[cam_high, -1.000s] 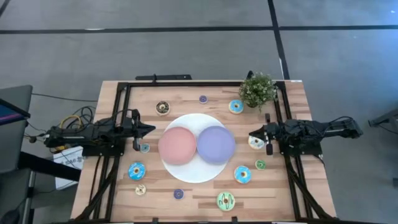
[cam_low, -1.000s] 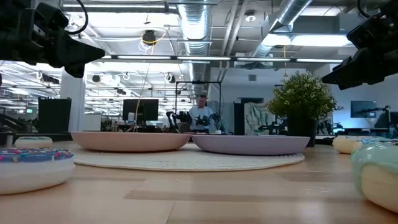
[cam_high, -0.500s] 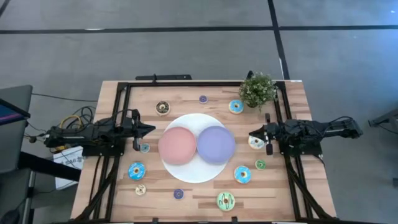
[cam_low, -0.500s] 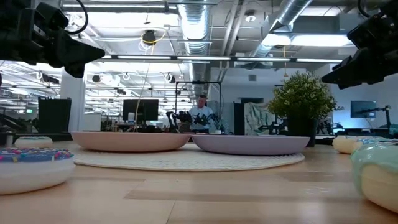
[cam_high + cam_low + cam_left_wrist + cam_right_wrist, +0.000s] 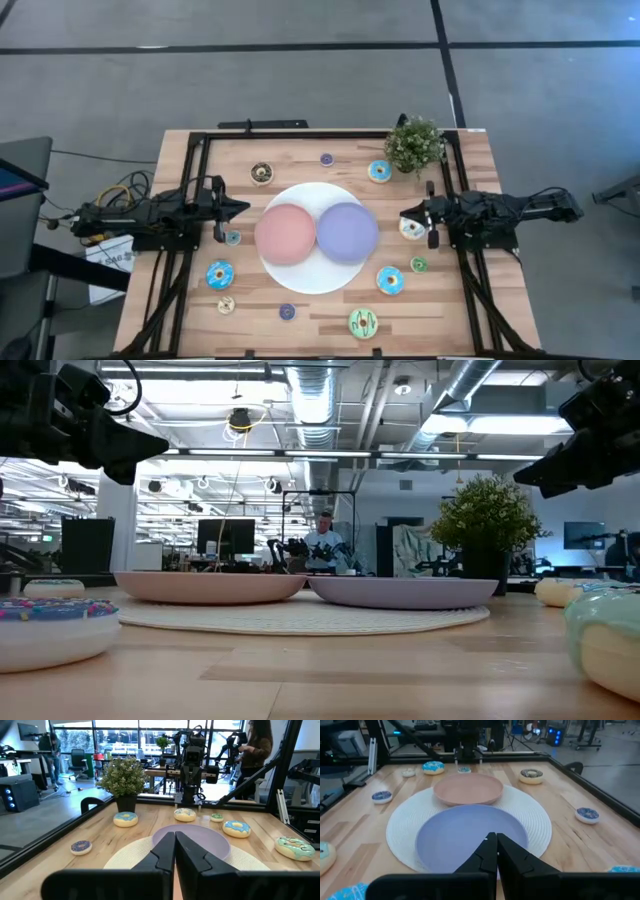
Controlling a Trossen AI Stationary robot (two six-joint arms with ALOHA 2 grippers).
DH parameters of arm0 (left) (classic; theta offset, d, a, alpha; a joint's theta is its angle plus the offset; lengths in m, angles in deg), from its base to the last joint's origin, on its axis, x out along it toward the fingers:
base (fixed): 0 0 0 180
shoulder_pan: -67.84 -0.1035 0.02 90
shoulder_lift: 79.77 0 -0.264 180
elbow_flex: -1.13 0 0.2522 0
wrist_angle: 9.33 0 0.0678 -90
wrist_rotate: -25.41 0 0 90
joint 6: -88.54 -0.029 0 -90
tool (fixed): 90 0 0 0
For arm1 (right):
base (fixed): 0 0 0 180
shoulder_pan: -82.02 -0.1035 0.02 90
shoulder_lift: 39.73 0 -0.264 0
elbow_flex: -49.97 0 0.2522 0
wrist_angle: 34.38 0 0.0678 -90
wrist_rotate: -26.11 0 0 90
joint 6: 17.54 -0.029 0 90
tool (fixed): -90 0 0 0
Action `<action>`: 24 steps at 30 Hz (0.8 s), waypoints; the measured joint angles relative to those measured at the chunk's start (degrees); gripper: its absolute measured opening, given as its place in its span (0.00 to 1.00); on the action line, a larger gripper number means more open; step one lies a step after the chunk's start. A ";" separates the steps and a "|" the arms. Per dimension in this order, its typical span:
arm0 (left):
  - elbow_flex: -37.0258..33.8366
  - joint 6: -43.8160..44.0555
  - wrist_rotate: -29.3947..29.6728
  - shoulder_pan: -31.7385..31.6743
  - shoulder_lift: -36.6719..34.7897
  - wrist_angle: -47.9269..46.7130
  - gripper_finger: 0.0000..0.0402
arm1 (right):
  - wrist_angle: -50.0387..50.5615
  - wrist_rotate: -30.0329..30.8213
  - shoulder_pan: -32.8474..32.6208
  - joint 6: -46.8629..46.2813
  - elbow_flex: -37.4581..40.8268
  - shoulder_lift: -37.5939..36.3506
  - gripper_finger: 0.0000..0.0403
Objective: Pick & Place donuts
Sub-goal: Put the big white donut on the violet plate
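Several toy donuts lie flat on the wooden table around a white round mat point(image 5: 300, 280). Among them are a brown one point(image 5: 261, 173), blue ones point(image 5: 379, 171) point(image 5: 219, 274) point(image 5: 390, 280), a large green one point(image 5: 363, 322) and a whitish one point(image 5: 411, 230). My left gripper point(image 5: 243, 208) point(image 5: 175, 835) hovers shut over the table's left part, pointing at the pink plate point(image 5: 285, 233). A small blue donut point(image 5: 232, 238) lies just nearside of it. My right gripper point(image 5: 404, 213) point(image 5: 496, 837) hovers shut beside the purple plate point(image 5: 347, 231), above the whitish donut. Both grippers hang above the tabletop in the low view.
The pink and purple plates sit side by side on the mat at the table's middle. A potted plant point(image 5: 415, 145) stands at the far right. A black frame point(image 5: 300, 133) runs along the table's edges. Small donuts point(image 5: 326, 159) point(image 5: 287, 312) point(image 5: 226, 305) point(image 5: 418, 264) dot the bare wood.
My right gripper has risen slightly in the low view; nothing else has moved.
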 joint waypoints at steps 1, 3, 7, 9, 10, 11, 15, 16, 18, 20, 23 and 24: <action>0.00 0.00 0.01 0.00 0.00 0.00 0.01 | -0.61 0.00 0.00 -0.01 0.00 0.00 0.00; -0.01 -0.01 0.02 0.00 -0.01 0.01 0.01 | -1.47 -0.02 0.00 0.01 0.00 0.00 0.00; -0.01 -0.01 0.00 0.01 0.01 0.00 0.01 | -2.20 0.00 0.00 -0.01 0.00 0.00 0.00; -0.01 0.00 0.00 -0.01 -0.01 0.00 0.01 | -2.15 0.00 0.00 -0.01 0.00 0.00 0.00; -0.01 -0.01 0.01 0.01 0.00 -0.01 0.01 | -2.18 0.00 0.00 -0.01 0.00 0.00 0.00; -0.01 -0.01 0.01 -0.01 -0.01 -0.01 0.01 | -2.16 -0.02 0.00 0.01 0.00 0.00 0.00; -0.01 0.00 0.00 0.00 -0.01 0.00 0.01 | -3.37 0.47 0.07 2.03 -0.02 0.00 0.00; -0.01 -0.01 0.00 -0.01 0.01 0.00 0.01 | -3.87 0.64 0.07 2.76 0.00 0.00 0.00; -0.01 -0.01 0.00 0.01 0.00 -0.01 0.01 | -4.38 1.92 0.07 2.99 -0.04 0.00 0.00; -0.01 -0.01 0.01 0.01 -0.01 -0.01 0.01 | -4.34 3.97 0.07 2.99 -0.02 0.00 0.00; 0.01 0.01 0.00 0.00 -0.01 0.00 0.01 | -4.54 6.95 0.07 2.62 -0.02 0.00 0.00; -0.01 -0.01 0.00 0.01 -0.01 0.00 0.01 | -5.03 8.24 0.07 2.62 -0.02 0.04 0.00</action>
